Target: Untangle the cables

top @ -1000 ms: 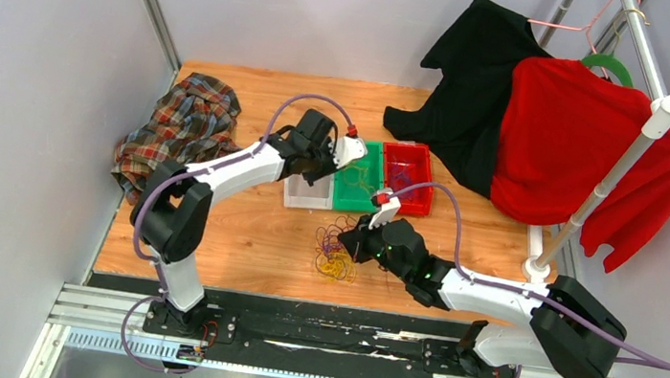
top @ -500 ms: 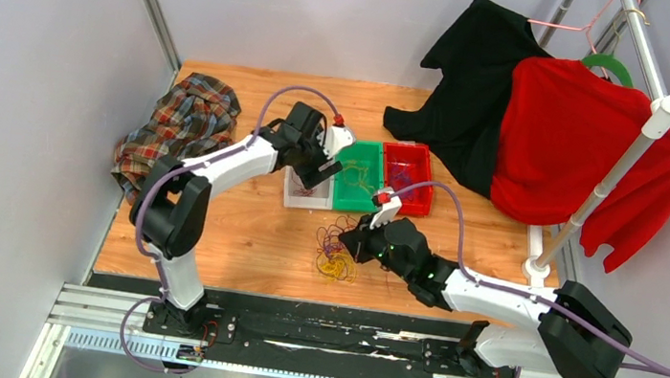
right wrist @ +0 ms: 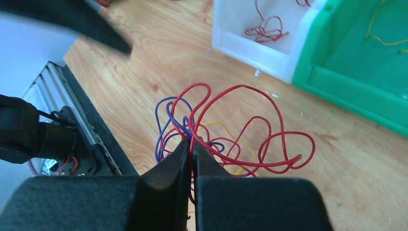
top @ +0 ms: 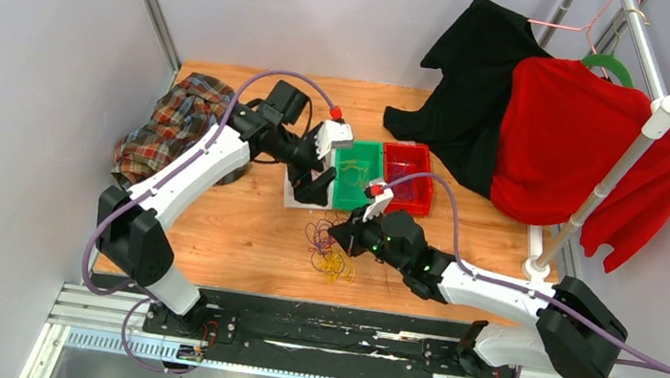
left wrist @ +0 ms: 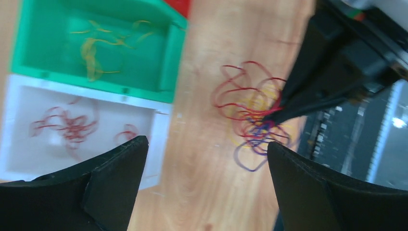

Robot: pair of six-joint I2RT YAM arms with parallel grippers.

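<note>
Of the tangled cables [right wrist: 240,139], red and purple loops hang from my right gripper, above yellow ones on the wooden table in front of the trays; in the top view they are a small bundle [top: 327,258]. My right gripper [right wrist: 192,143] is shut on strands at the tangle's right side, and the top view shows it [top: 341,238] right over the bundle. My left gripper [left wrist: 207,144] is open and empty, hovering above the white tray [left wrist: 29,159]. A loose red cable [left wrist: 67,127] lies in the white tray, and a yellow one [left wrist: 94,48] in the green tray [left wrist: 163,72].
A red tray [top: 407,174] stands to the right of the green tray [top: 357,172]. A plaid cloth [top: 180,122] lies at the back left. Black [top: 479,81] and red [top: 577,151] garments hang on a rack at the right, its white pole [top: 612,175] beside the table edge.
My left gripper has gone from shut to fully open over the white tray, and has risen and turned. My right gripper has shifted slightly up-left, keeping its hold on the tangle.
</note>
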